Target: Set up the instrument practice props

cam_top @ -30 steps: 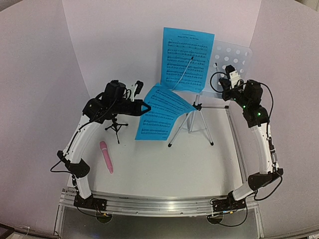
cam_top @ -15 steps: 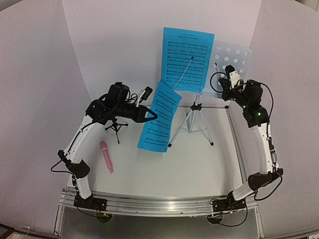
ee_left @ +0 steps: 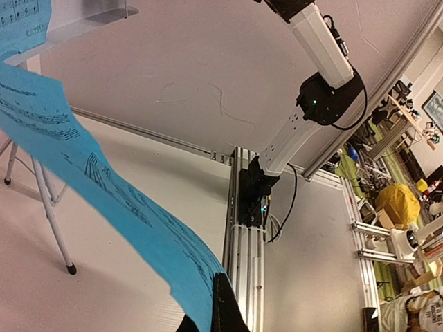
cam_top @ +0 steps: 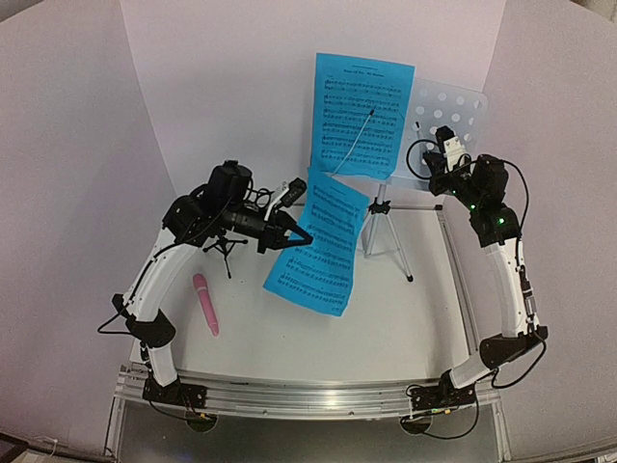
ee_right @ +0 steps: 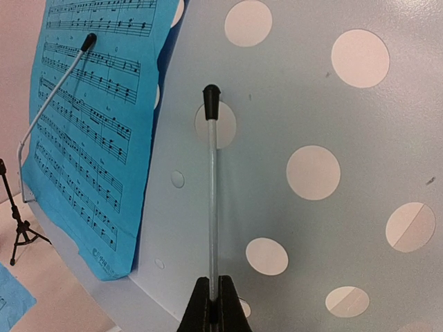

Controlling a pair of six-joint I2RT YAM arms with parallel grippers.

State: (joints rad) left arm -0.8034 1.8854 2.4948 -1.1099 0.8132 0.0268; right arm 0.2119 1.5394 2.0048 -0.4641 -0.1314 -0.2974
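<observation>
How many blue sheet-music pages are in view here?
2. One page sits on the music stand's left side under a wire retainer; the other page hangs from the left gripper over the table.

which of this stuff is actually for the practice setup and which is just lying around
For the job: music stand, sheet on stand, second sheet, pink microphone, black tripod holder.
Just around: aluminium rail, yellow bundle off the table.

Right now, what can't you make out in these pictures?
- Upper page: title too small, top view.
- Mic holder: top hidden by left arm, top view.
- Tripod: left leg behind the held page, top view.
- Left fingers: cut off by bottom edge, left wrist view.
</observation>
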